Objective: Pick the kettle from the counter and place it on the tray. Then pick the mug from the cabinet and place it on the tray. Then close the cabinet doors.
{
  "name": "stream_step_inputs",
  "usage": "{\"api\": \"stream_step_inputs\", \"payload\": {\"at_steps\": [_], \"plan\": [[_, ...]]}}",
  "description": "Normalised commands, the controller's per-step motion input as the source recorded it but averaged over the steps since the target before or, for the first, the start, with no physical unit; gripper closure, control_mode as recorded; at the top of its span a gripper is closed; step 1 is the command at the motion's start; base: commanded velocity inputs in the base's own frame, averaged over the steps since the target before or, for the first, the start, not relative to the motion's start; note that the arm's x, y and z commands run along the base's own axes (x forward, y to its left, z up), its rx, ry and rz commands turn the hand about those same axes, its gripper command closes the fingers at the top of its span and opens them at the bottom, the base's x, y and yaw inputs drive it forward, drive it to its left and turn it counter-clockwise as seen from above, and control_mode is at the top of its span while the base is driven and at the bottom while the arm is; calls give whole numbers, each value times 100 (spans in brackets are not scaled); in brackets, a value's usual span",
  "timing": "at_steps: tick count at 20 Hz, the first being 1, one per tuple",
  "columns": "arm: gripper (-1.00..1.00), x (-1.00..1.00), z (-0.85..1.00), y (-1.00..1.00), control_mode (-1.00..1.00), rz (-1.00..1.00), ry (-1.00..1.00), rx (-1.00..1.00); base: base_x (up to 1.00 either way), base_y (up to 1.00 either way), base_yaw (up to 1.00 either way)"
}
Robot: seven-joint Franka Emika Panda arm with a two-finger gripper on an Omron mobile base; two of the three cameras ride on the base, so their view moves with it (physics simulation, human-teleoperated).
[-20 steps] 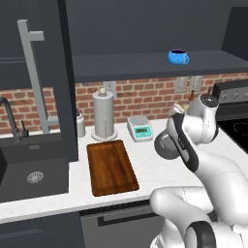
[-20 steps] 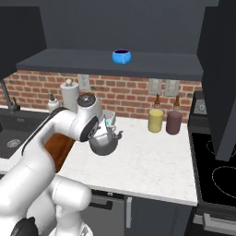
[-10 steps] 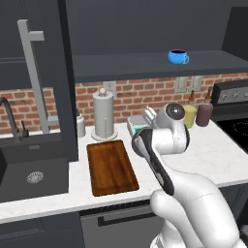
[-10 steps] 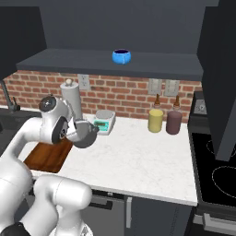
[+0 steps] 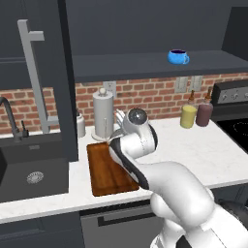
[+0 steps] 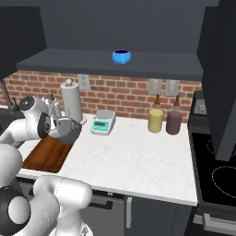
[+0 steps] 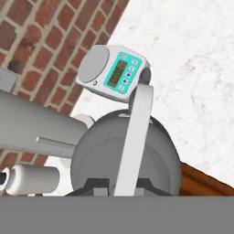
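Observation:
The grey kettle (image 6: 70, 132) hangs by its arched handle (image 7: 135, 137) from my gripper (image 7: 121, 186), which is shut on that handle. It hovers just over the far right end of the brown tray (image 6: 45, 155), whose corner (image 7: 203, 183) shows under the kettle. In the left base view my arm crosses the tray (image 5: 105, 169) and hides the kettle. The blue mug (image 6: 121, 56) stands on the open cabinet's shelf (image 6: 83, 62), also high up in the left base view (image 5: 178, 56). Both cabinet doors (image 5: 46, 63) (image 6: 222, 69) stand open over the marble counter (image 6: 131, 156).
A white scale (image 6: 103, 122) sits just right of the tray, and a paper-towel roll (image 6: 71, 100) stands behind it at the brick wall. Yellow (image 6: 156, 120) and dark (image 6: 174, 122) bottles are further right. The black sink (image 5: 30, 173) lies left, the stove (image 6: 220, 173) right.
My arm has swung left with the kettle, from the counter right of the scale to above the tray's end. The grip stayed shut.

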Motion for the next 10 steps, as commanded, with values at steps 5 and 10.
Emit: {"api": "stream_step_inputs", "payload": {"at_steps": [5,10], "plan": [[100,40,-1,44,-100,0,14,0,0,0,0],[100,30,-2,26,-100,3,22,0,0,0,0]]}}
